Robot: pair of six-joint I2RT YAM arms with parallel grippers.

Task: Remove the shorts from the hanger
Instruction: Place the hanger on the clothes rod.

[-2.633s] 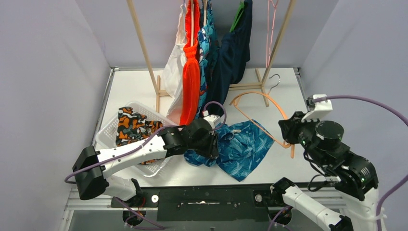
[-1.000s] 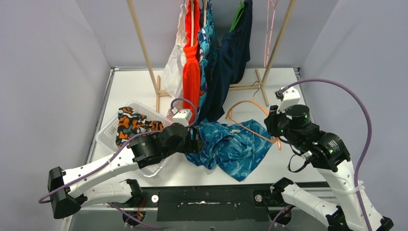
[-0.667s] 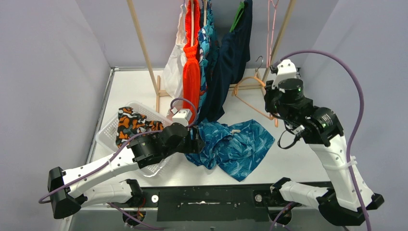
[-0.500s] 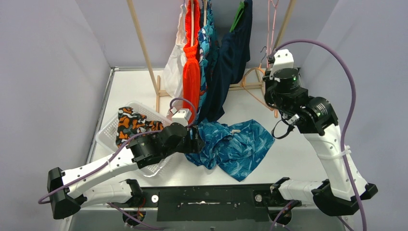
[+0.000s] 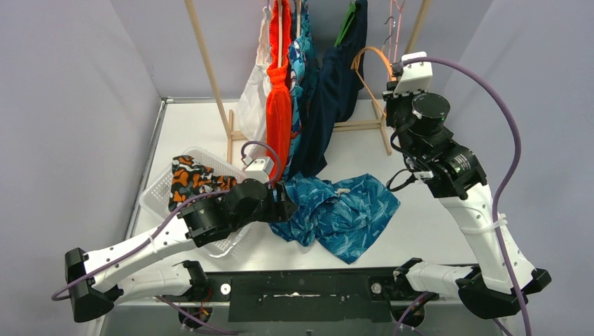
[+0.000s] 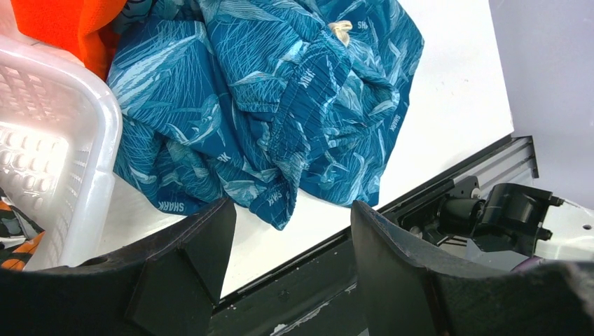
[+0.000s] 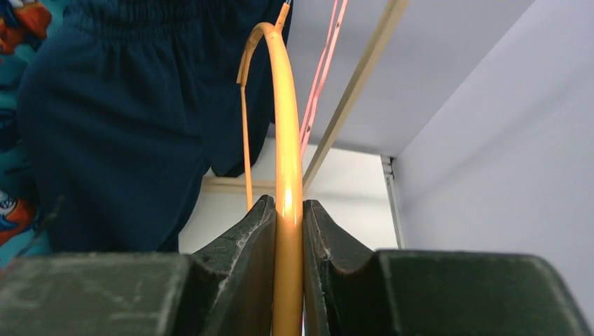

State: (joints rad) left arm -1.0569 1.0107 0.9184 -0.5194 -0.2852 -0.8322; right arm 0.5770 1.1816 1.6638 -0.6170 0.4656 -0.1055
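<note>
One pair of blue patterned shorts [image 5: 343, 213] lies crumpled on the surface [image 5: 189, 129] from above, clear of the hanger [image 5: 373, 48]. Left wrist: left pincer [image 6: 291, 210] gapes empty above them. Right wrist: right pincer [image 7: 287, 210] clamps the hanger.

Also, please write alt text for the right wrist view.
The right gripper is shut on a thin orange plastic hanger standing upright. Plain navy fabric shorts hang at left; a pale wooden rack pole slants behind.

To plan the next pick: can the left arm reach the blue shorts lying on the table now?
Probably yes. The left claw is open at the edge of the blue shorts, nothing lies between them, and the white basket stands to the side.
</note>
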